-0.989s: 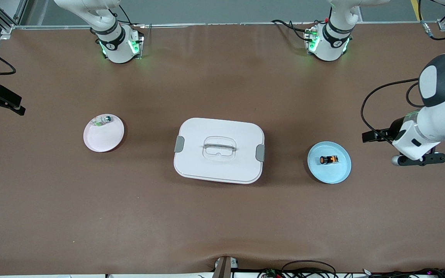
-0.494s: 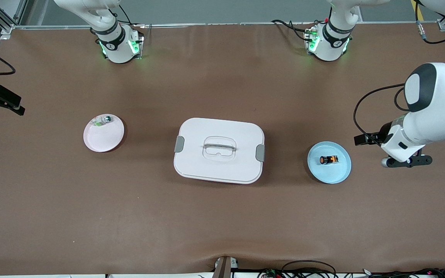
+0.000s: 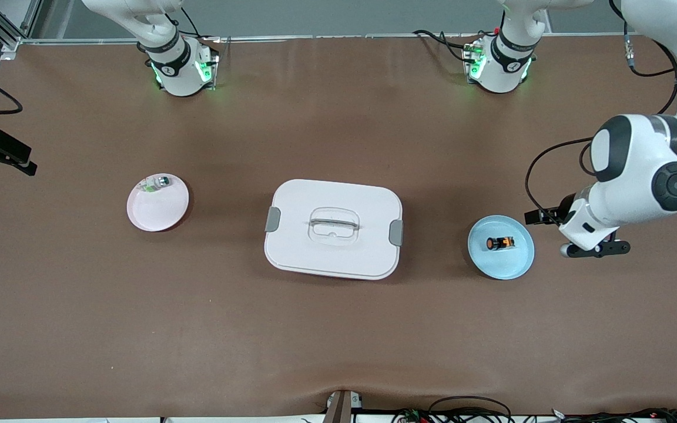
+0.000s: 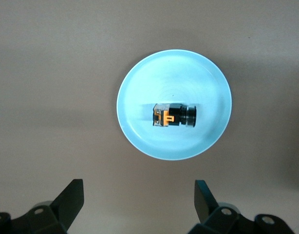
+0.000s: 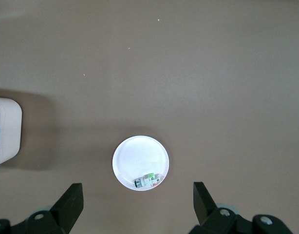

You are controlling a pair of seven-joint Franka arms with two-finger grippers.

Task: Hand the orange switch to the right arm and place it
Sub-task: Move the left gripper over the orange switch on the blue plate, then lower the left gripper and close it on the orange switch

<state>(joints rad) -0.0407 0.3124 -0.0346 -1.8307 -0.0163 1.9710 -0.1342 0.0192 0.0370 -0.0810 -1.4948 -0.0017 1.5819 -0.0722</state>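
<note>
Orange switch: lies on its side near the middle of the blue plate, toward the left arm's end of the table; nothing touches it.
Build: short black barrel with a round cap at one end and an orange terminal block at the other.
Handling, judged: light, rigid, hard plastic; the round barrel is likely to roll or squirt from a pinch; terminals look delicate.
Where to take hold, judged: across the squarer terminal-block end or the barrel's middle, leaving one end free for the handover.
Left gripper: fingers spread wide and empty, in the air over bare table just beside the blue plate; not yet over the switch.
Right gripper: fingers spread wide and empty, up in the air; its camera looks down on the white plate; this arm waits.
White plate: toward the right arm's end of the table; carries a small clear, green and silver part at its rim.
White lidded box: on the table between the two plates, lid on.
</note>
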